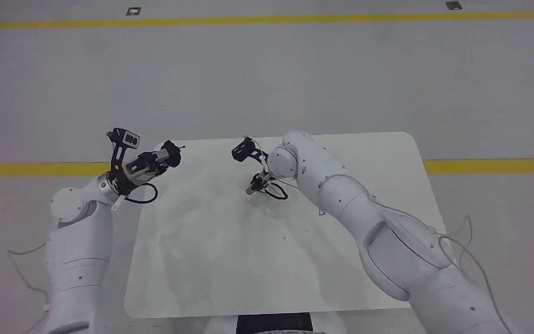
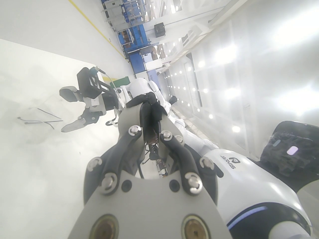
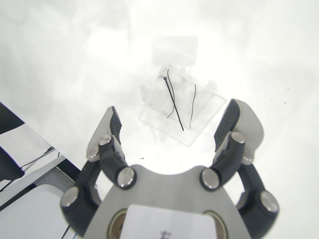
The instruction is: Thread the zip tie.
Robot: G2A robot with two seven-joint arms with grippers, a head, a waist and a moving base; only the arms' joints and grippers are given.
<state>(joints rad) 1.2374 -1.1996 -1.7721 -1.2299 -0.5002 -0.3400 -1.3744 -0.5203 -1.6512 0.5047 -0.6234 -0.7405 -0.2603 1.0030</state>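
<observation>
A black zip tie (image 3: pixel 174 104) with a small head lies on a clear plastic bag (image 3: pixel 204 118) on the white table (image 1: pixel 209 267), with two thinner black strands (image 3: pixel 193 103) beside it. My right gripper (image 3: pixel 172 108) hovers open just above and short of the bag, nothing between its ribbed pads (image 3: pixel 225 118). It stands near the table's middle (image 1: pixel 250 189). The left wrist view shows the right gripper (image 2: pixel 67 110) open over the ties (image 2: pixel 37 120). My left gripper (image 2: pixel 149 105) is shut, held above the table's far-left corner (image 1: pixel 173 153); I cannot tell if anything is pinched in it.
The table's edge (image 3: pixel 37 135) runs well away from my right gripper. A black cable (image 1: pixel 274 190) loops off the right wrist. Bare white tabletop stretches in front of and to the right of the ties.
</observation>
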